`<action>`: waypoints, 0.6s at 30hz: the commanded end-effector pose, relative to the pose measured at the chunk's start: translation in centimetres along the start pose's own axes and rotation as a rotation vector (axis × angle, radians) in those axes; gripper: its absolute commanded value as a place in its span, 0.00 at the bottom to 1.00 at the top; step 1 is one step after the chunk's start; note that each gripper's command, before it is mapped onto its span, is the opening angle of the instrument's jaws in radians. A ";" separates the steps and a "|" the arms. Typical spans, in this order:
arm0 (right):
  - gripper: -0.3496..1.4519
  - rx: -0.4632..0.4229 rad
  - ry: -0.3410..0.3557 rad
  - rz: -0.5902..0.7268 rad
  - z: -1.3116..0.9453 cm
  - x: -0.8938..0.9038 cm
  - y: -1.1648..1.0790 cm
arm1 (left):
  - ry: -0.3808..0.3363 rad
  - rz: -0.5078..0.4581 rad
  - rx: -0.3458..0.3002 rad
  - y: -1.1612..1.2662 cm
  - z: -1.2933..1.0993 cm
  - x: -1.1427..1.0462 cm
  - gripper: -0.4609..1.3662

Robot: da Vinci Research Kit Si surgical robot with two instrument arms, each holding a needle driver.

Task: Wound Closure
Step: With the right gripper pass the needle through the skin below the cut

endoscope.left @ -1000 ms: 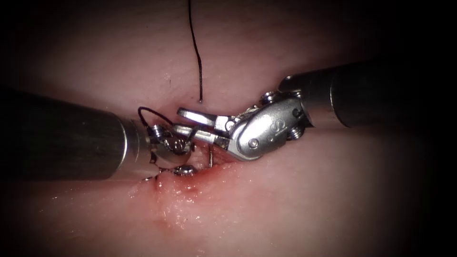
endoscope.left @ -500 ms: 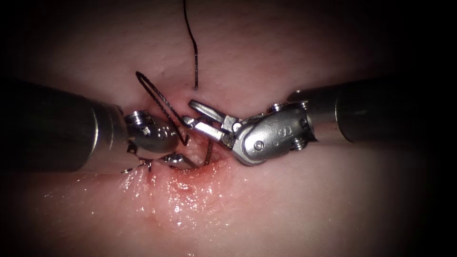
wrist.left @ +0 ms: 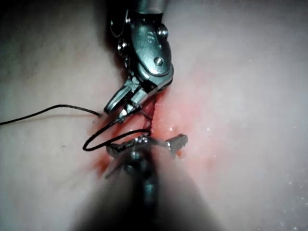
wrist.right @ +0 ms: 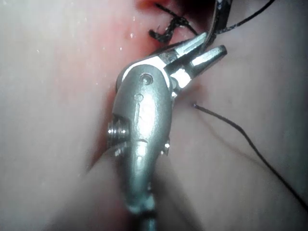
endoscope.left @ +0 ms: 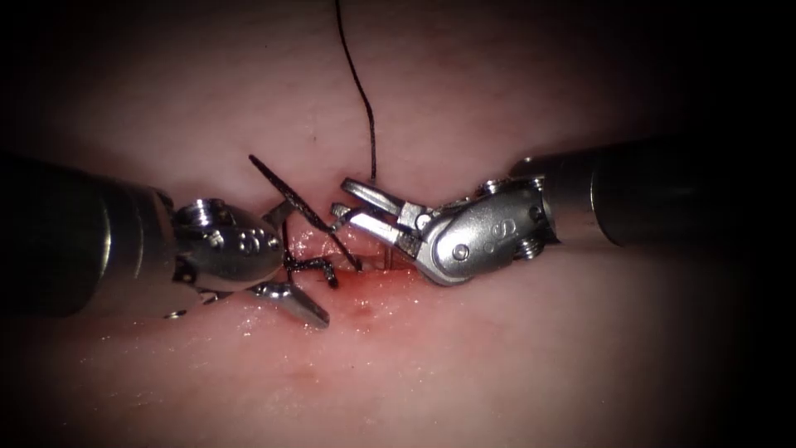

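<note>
On the tissue [endoscope.left: 514,365], the cut [endoscope.left: 369,290] runs between the two tools and is wet with red fluid. My left tool [endoscope.left: 300,265] comes in from the left with its jaws spread wide and nothing gripped. A tangle of dark thread [endoscope.left: 313,267] sits between its jaws at the cut. One thick strand [endoscope.left: 290,195] slants up and left from there. My right tool [endoscope.left: 342,197] faces it with jaws parted, and a strand [wrist.right: 219,17] runs into their mouth. A loose thread tail [endoscope.left: 365,108] ends beside its upper jaw. In the left wrist view a loop [wrist.left: 89,143] hangs from the right tool's jaw tips to the cut by the open left tool [wrist.left: 144,147].
The tail [wrist.right: 240,132] trails over pale tissue beside the right tool [wrist.right: 215,42]. The red fluid [wrist.left: 192,130] spreads along the cut beside both tools. The right tool [wrist.left: 114,114] stands close above the left tool's jaws.
My left tool has drawn back to the left and spread its jaws. The thread loop has come down into a tangle at the cut. The right tool shifted slightly right.
</note>
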 end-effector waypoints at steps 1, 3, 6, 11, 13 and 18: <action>0.00 -0.013 0.005 0.000 0.01 -0.01 0.02 | -0.001 0.001 0.002 0.01 0.01 0.01 0.76; 0.00 -0.024 0.011 -0.001 0.01 -0.03 0.03 | -0.001 0.003 0.005 0.05 0.01 0.00 0.71; 0.00 -0.042 0.023 0.026 0.01 -0.06 0.03 | 0.009 0.009 0.007 0.15 0.01 -0.03 0.67; 0.00 -0.082 0.001 0.067 0.00 -0.12 0.04 | 0.018 0.015 -0.023 0.43 -0.02 -0.11 0.62; 0.00 -0.098 -0.012 0.082 0.00 -0.15 0.05 | 0.025 0.032 -0.052 0.58 -0.02 -0.11 0.62; 0.00 -0.134 -0.040 0.117 -0.02 -0.19 0.04 | 0.076 0.025 -0.120 0.82 0.02 -0.04 0.62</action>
